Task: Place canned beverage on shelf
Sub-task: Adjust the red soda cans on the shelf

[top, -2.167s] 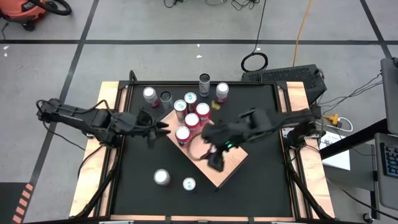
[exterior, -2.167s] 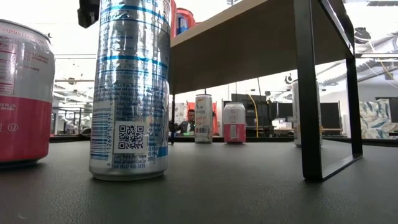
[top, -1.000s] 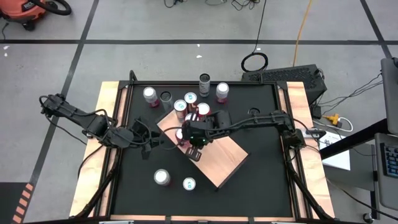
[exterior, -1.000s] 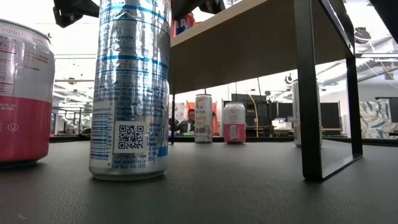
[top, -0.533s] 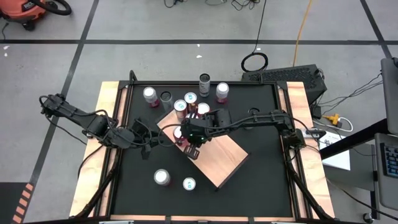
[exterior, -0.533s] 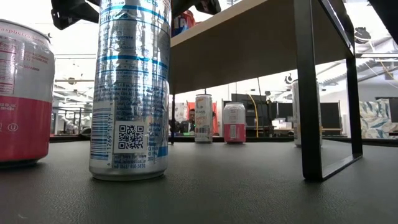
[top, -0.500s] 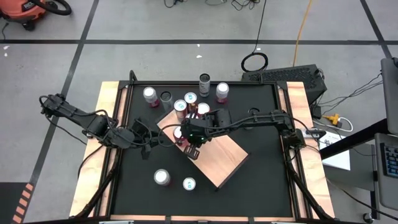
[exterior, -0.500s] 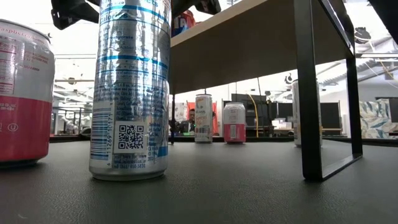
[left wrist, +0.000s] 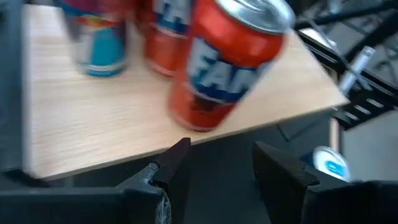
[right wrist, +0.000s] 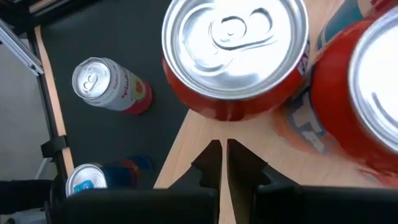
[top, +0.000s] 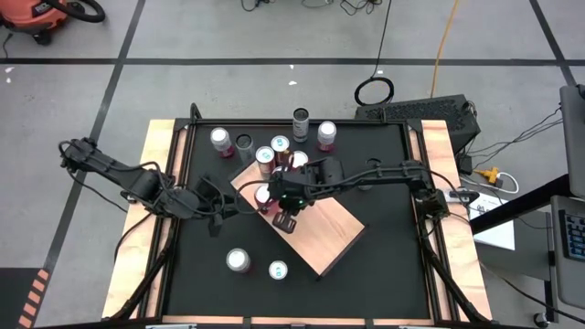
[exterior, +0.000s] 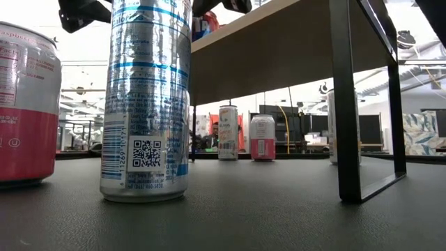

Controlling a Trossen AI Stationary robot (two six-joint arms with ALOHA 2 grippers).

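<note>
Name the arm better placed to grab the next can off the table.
Left, probably. The left gripper is open, just off the shelf edge, toward the front can; the right gripper is shut above the shelf.

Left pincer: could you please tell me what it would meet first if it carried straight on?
Probably the red drink can at the pale wooden shelf's edge; the open left pincer points at it, though depth is unclear.

We read white letters "FAN" on the red can [left wrist: 229, 65] standing on the shelf [left wrist: 93, 124]. A QR code sits on the tall silver-blue can [exterior: 148, 97]; its small print is unreadable.
</note>
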